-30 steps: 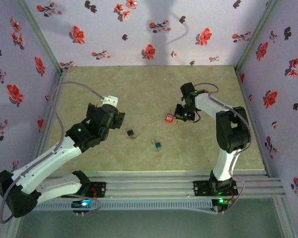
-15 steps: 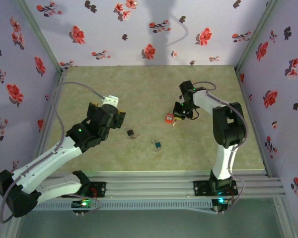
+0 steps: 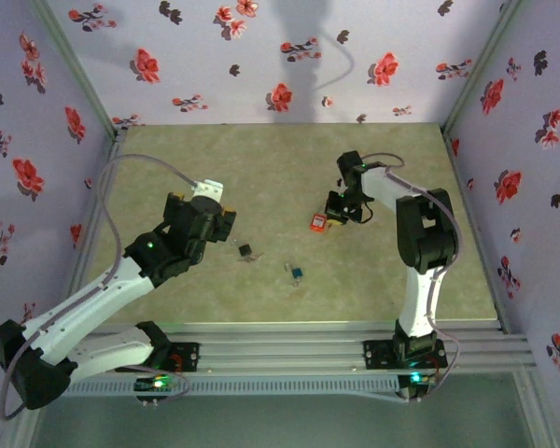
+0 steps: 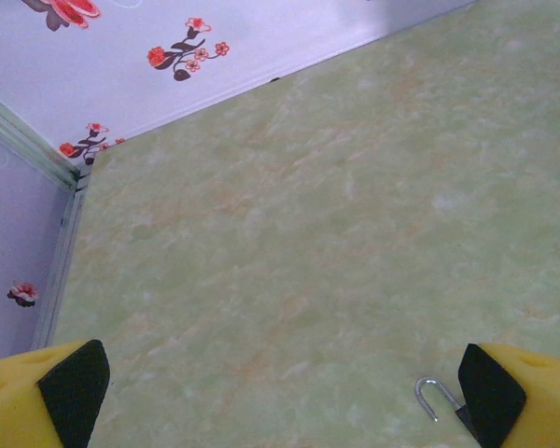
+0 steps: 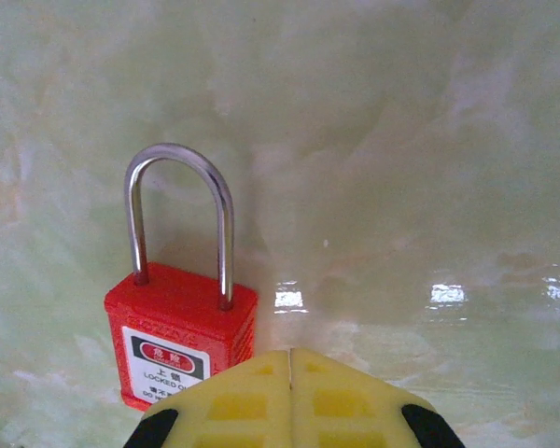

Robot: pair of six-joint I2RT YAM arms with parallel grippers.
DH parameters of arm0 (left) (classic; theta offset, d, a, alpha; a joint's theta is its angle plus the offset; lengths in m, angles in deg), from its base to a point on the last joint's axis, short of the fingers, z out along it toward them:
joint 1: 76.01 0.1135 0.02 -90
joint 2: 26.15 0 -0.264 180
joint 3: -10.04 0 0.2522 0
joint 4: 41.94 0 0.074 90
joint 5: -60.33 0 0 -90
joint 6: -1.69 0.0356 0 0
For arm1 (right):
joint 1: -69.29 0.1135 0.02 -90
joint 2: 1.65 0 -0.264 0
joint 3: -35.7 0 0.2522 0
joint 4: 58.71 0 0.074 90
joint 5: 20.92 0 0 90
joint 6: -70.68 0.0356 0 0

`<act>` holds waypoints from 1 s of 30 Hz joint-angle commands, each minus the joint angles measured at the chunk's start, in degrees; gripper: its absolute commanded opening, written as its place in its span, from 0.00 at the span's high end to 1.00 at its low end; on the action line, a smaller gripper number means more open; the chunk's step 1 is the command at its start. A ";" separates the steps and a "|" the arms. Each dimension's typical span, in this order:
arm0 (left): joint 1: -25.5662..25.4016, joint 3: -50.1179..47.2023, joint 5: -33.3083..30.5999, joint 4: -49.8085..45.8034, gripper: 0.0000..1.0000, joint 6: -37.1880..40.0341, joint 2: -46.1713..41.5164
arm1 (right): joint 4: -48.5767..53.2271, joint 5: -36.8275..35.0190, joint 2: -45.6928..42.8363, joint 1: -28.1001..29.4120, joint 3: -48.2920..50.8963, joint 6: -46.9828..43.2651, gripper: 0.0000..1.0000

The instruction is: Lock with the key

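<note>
A red padlock (image 3: 315, 222) with a white label lies flat on the green table, its steel shackle seated in the body (image 5: 182, 327). My right gripper (image 3: 334, 215) sits just right of it, low over the table. Its yellow fingers are pressed together (image 5: 290, 357) and nothing shows between them; their tips overlap the padlock's lower right corner. I cannot make out a key. My left gripper (image 3: 217, 227) hovers open (image 4: 280, 397) at mid-left. A small black padlock (image 3: 245, 250) lies just right of it, and its open silver shackle (image 4: 431, 397) shows by the right finger.
A small teal padlock (image 3: 296, 272) lies on the table nearer the front, between the two arms. Floral walls enclose the table on the left, back and right. A metal rail (image 3: 336, 331) runs along the near edge.
My right gripper has shifted slightly left, closer to the red padlock, and the forearm has swung with it. The left arm has not moved.
</note>
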 commanded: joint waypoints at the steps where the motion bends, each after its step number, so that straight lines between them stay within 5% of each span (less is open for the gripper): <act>1: -0.46 -0.80 -2.15 1.06 0.00 0.74 -0.40 | 2.29 -1.15 1.63 -0.51 -0.94 -1.79 0.99; 30: -0.72 -0.89 -2.16 1.27 0.00 1.22 -0.12 | 3.52 -1.29 3.45 -1.10 -2.95 -2.43 0.83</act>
